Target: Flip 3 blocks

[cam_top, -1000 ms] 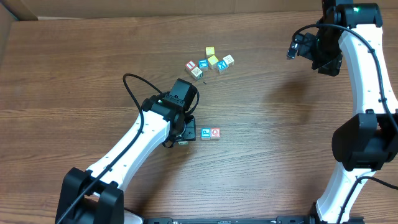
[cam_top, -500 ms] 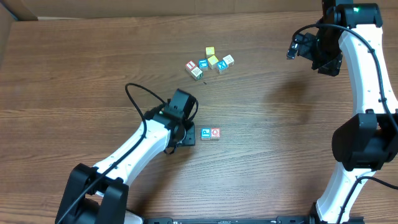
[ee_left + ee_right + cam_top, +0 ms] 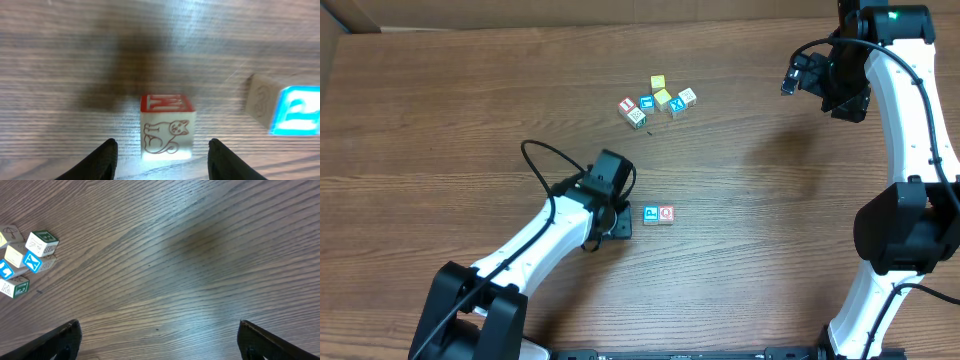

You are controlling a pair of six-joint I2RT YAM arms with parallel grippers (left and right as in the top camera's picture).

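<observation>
A pale block [image 3: 166, 131] with a brown cat drawing and a red letter on its top face stands on the wood in the left wrist view. My left gripper [image 3: 163, 143] straddles it, open, with a gap between each finger and the block. In the overhead view this gripper [image 3: 617, 222] covers the block. Just to its right sit the blue "P" block [image 3: 651, 214] and the red "Q" block [image 3: 666, 213], touching side by side. The P block [image 3: 292, 110] also shows at the right of the left wrist view. My right gripper [image 3: 792, 78] hangs open and empty at the far right, well above the table.
A cluster of several other cubes [image 3: 658, 100], yellow, blue "X" and red-marked, lies at the back centre. It also shows at the left edge of the right wrist view as the cube cluster [image 3: 25, 255]. Bare wood lies under the right gripper [image 3: 162, 342].
My left arm has shifted slightly toward the front and settled low over the pale block, its jaws narrowing a little. The right arm has not moved.
</observation>
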